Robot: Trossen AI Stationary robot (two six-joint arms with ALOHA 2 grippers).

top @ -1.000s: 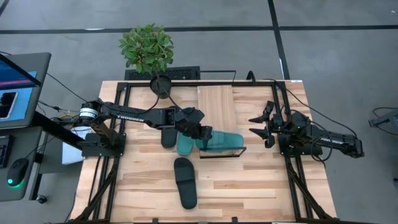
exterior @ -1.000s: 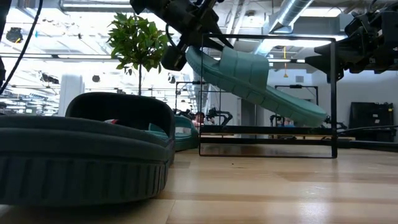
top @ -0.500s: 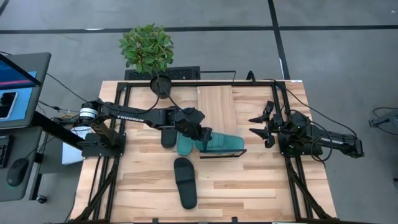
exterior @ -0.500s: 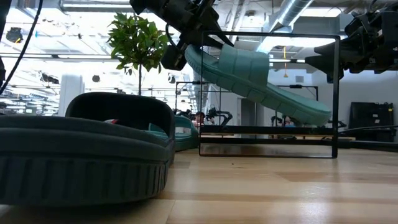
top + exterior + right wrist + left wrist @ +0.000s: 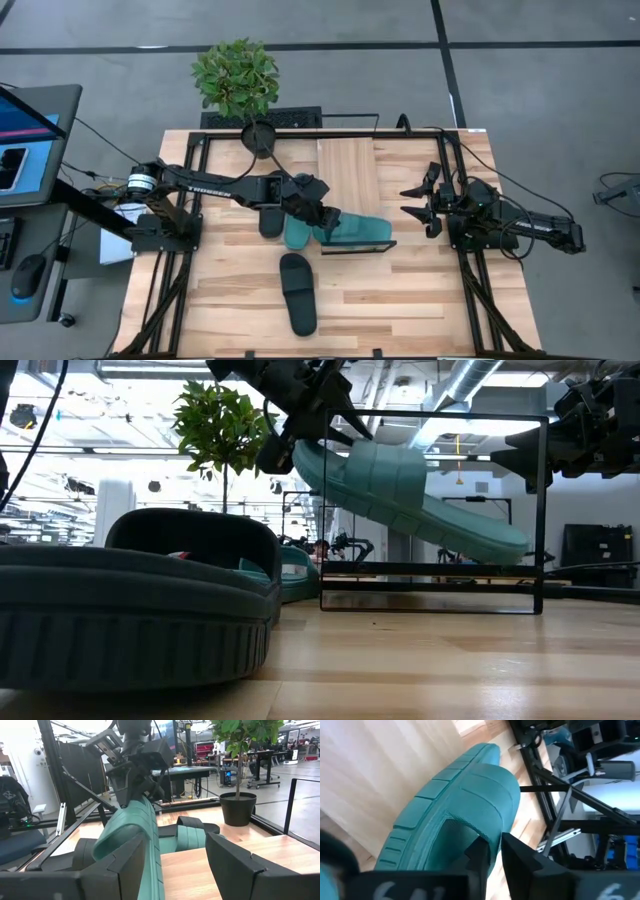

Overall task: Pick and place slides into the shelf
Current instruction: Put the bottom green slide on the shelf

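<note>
My left gripper (image 5: 325, 213) is shut on a teal slide (image 5: 362, 228) over the near end of the shelf (image 5: 348, 170), a light wood board in a black wire frame (image 5: 535, 510). The slide slants, heel end up by the gripper, toe end (image 5: 505, 545) low by the shelf's right post; whether it touches the shelf does not show. A second teal slide (image 5: 296, 235) and a black slide (image 5: 268, 222) lie flat on the table under the arm. Another black slide (image 5: 297, 292) lies nearer the front. My right gripper (image 5: 415, 201) waits open at the table's right. My left gripper pinches the teal slide's strap edge between its two fingers (image 5: 520, 862). It comes from the table's left, slanting down. The slide hangs tilted from the hold, strap up, toe end lowest (image 5: 505, 545).
A potted plant (image 5: 237, 78) stands at the table's far edge, left of the shelf. Black frame rails (image 5: 195, 190) run along both table sides. The front black slide (image 5: 130, 610) fills the low view's left foreground. Bare wood (image 5: 420, 290) lies at the near right.
In the low view the teal slide's heel end has sagged a little and the slide slants less steeply, while its toe end stays by the shelf's right post. My left gripper has kept its place.
</note>
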